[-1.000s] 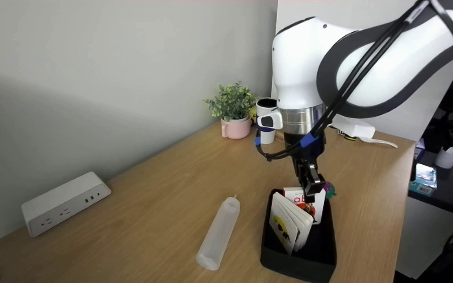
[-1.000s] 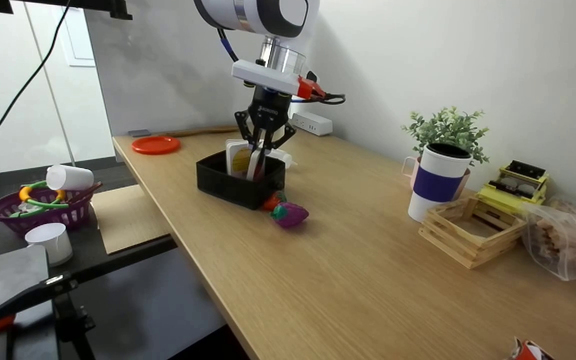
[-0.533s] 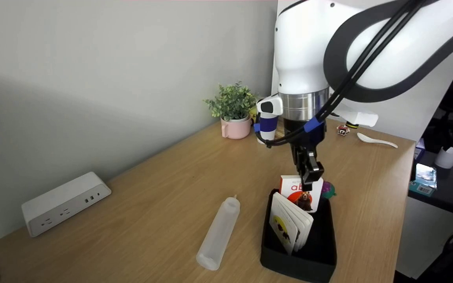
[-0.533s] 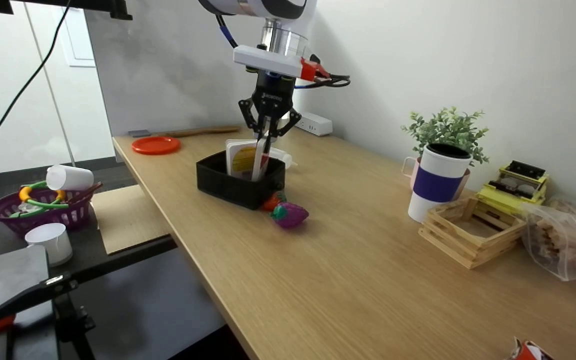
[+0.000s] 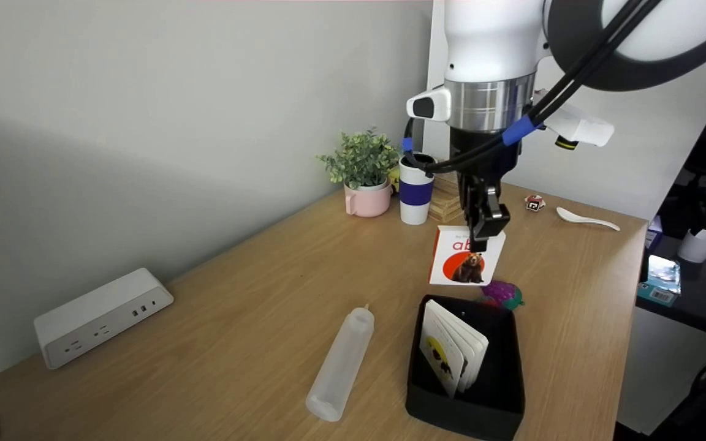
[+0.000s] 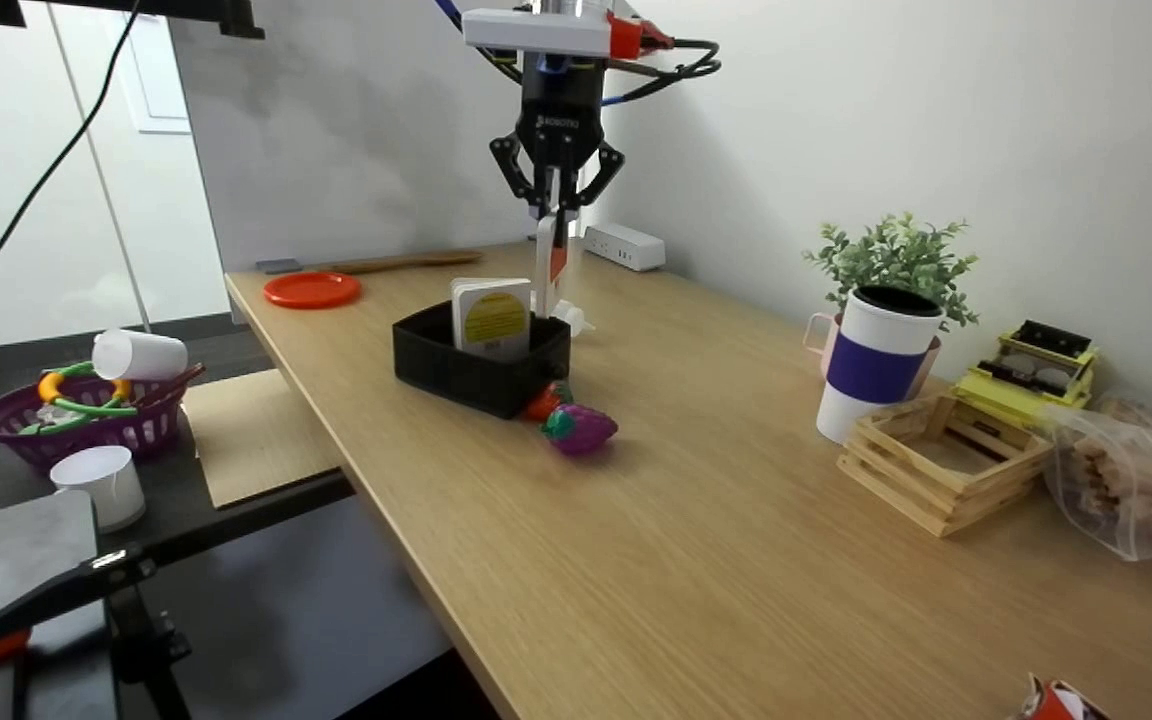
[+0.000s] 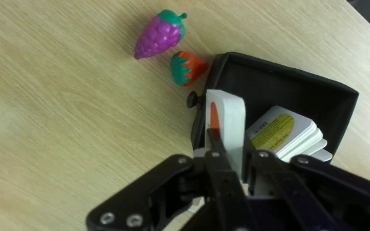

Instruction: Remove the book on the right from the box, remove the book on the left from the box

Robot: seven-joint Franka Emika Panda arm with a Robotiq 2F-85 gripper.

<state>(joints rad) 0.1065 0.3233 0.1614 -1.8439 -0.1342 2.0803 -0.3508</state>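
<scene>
Black box [image 5: 460, 419]: book 2 [image 5: 453, 349] inside, standing tilted, pages fanned, prob. the task's "left" one. Over the box's knob [image 7: 192, 99] end: book 1 [image 5: 463, 264], up in the air, gripper [image 6: 552, 214] jaws pinched narrow on its top part. From here it looks clear of the box rim, so I'd call pull #1 approx. done, put-down pending.

Risks: book 2, splayed pages → pinch may catch a few leaves only, rest flops/bends. Book 1, small contact up high → could pivot or slip on a jerk; if carried low over box, may clip it & drag it. Thin edge → prob. topples on release. Toy strawberry [image 7: 188, 68] just beside box, toy grapes [image 7: 158, 36] a bit further: set down there & book rocks. Squeeze bottle [image 5: 339, 367] near box's long side could roll if bumped.

Labels: book 2, yellow oval w/ print + barcode-ish bars, too small to read. Book 1: "ab", rest hidden by gripper, bear pic. Gripper: ROBOTIQ. Power strip [image 5: 105, 318], well away from box: no brand legible.
</scene>
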